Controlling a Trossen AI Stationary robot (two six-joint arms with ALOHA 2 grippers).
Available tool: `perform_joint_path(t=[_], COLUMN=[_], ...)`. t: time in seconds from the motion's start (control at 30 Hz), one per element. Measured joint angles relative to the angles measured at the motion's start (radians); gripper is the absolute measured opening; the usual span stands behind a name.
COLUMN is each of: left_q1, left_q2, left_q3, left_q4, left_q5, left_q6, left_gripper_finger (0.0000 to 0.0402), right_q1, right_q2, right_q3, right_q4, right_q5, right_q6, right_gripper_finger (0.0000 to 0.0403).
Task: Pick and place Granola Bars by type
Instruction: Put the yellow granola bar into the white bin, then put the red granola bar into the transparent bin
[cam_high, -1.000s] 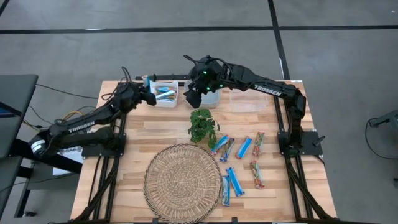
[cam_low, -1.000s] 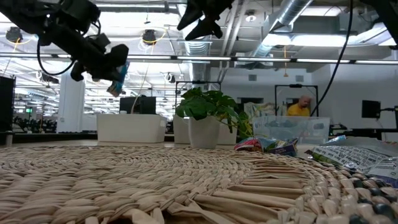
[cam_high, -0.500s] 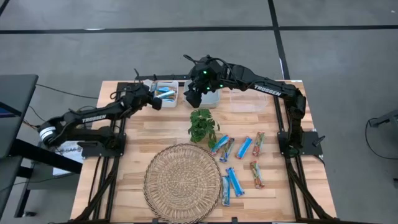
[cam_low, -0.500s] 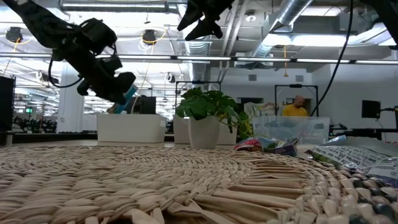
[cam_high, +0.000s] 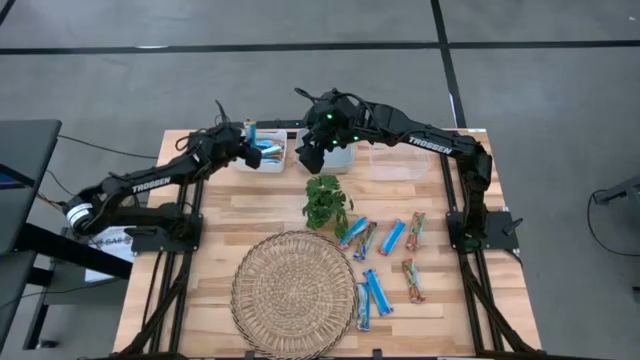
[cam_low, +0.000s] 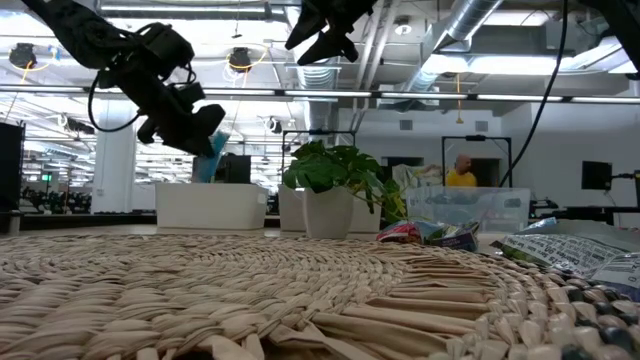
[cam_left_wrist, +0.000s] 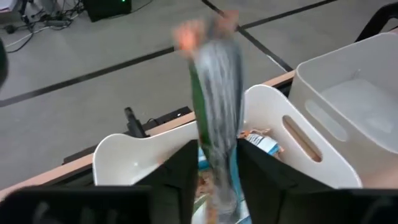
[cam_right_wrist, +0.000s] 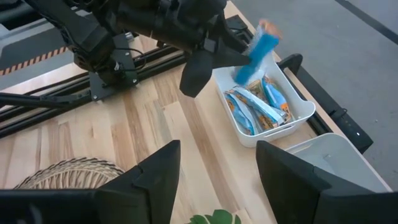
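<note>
Nearest, at six o'clock on the table (cam_high: 200, 300), lay a woven mat (cam_high: 293, 293) with nothing on it. At about four o'clock some seven or eight bars (cam_high: 392, 237) waited unsorted, blue and reddish mixed. At the centre stood the plant (cam_high: 326, 199).

At eleven o'clock the left gripper (cam_high: 250, 152) hung over the left bin (cam_right_wrist: 292, 115), a blue bar (cam_right_wrist: 255, 53) standing between its fingers (cam_left_wrist: 180, 174); whether they gripped it or had let go I could not tell. Four or so bars already lay in that bin. At twelve o'clock the right gripper (cam_high: 312, 158) hovered open and empty above the right bin (cam_high: 343, 157).

So the sorting looked under halfway. The right bin looked empty. The bar was blurred in the left wrist view.
</note>
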Motion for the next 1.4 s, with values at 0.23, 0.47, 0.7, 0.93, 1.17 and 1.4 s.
perform_joint_path(t=[0.23,0.47,0.7,0.93,1.17,1.4], left_q1=[0.001,-0.008,-0.127,-0.332,-0.516,-0.65], left_q2=[0.0,-0.034,-0.214,-0.443,-0.611,-0.734], left_q3=[0.001,0.001,0.0,-0.104,-0.243,-0.37], left_q4=[0.014,0.006,0.001,0.049,0.088,0.159], left_q5=[0.074,0.245,0.252,0.084,0.001,-0.082], left_q6=[-0.029,-0.148,-0.119,-0.112,-0.158,-0.187], left_gripper_finger=[0.015,0.0153,0.0153,0.0153,0.0153,0.0153], right_q1=[0.0,0.003,0.028,0.062,0.059,0.045], right_q2=[0.0,0.0,0.0,0.0,0.0,0.0], right_q3=[0.0,0.0,0.0,0.0,0.0,0.0], right_q4=[-0.002,-0.006,-0.061,-0.134,-0.192,-0.246], right_q5=[0.0,-0.006,-0.007,-0.009,-0.067,-0.085], right_q6=[0.0,-0.04,-0.098,-0.162,-0.196,-0.21], right_gripper_finger=[0.0196,0.0198,0.0196,0.0194,0.0191,0.0193])
